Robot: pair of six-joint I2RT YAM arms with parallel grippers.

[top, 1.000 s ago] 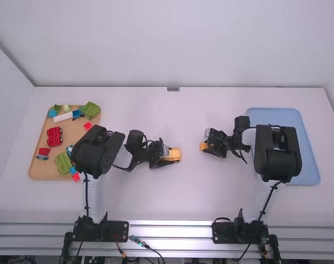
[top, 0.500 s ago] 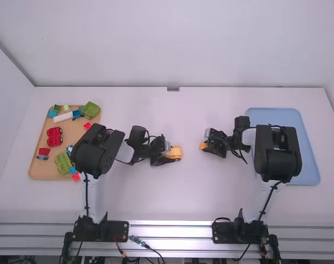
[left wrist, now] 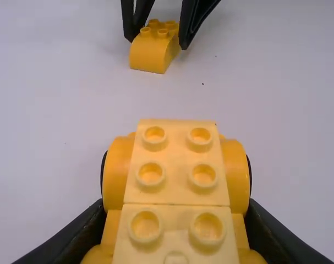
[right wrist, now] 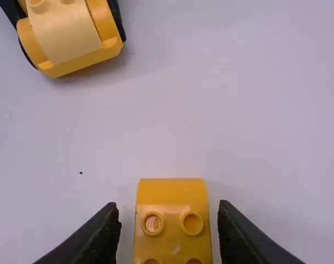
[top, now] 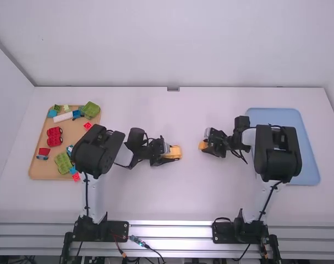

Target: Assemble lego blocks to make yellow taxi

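My left gripper [top: 168,157] is at the middle of the table holding the yellow car body [top: 176,152]. In the left wrist view the left gripper [left wrist: 176,203] is shut on the sides of the car body [left wrist: 178,187], studs facing up. A short distance to the right, my right gripper [top: 206,147] is low over the curved yellow brick [top: 202,145]. The right wrist view has the right gripper [right wrist: 169,205] open, one finger on each side of the curved brick [right wrist: 172,192], with gaps between.
At the left, a wooden tray [top: 40,175] holds red blocks [top: 54,136], green blocks [top: 91,110], a white block [top: 63,117] and several blue pieces. A blue tray [top: 308,165] lies at the right, partly under the right arm.
My left gripper has shifted very slightly with the car body. The right arm looks the same.
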